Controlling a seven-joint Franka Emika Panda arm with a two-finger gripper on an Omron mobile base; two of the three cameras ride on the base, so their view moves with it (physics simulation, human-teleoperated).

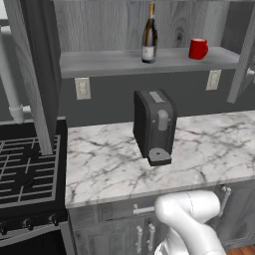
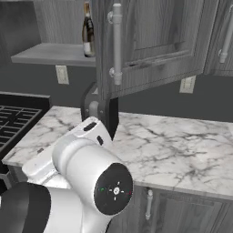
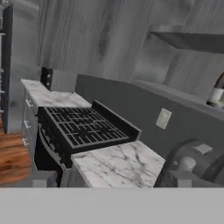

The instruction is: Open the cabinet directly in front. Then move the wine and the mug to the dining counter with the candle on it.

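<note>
Looking up from where our arm sits low by the tabletop (image 1: 114, 164), we find the cabinet (image 1: 40, 74) already swung open, both doors standing wide. Our gripper is spread to its widest and holds nothing. It hangs low, turned toward the stove (image 3: 83, 127), so the shelf (image 1: 109, 63) lies well above it and off to one side.

We count one wine bottle (image 1: 149, 35) and one mug (image 1: 198, 49), both upright on that shelf and apart from each other, with the bottle left of the mug.

We judge the bottle heavy, stiff, smooth and breakable; tall and narrow, it would tip easily, so we would close on its body below the shoulder. The mug looks light and rigid; we would pinch across its wall or rim, and the handle faces away from the bottle.

One coffee machine (image 1: 154, 124) stands on the tabletop under the shelf.
</note>
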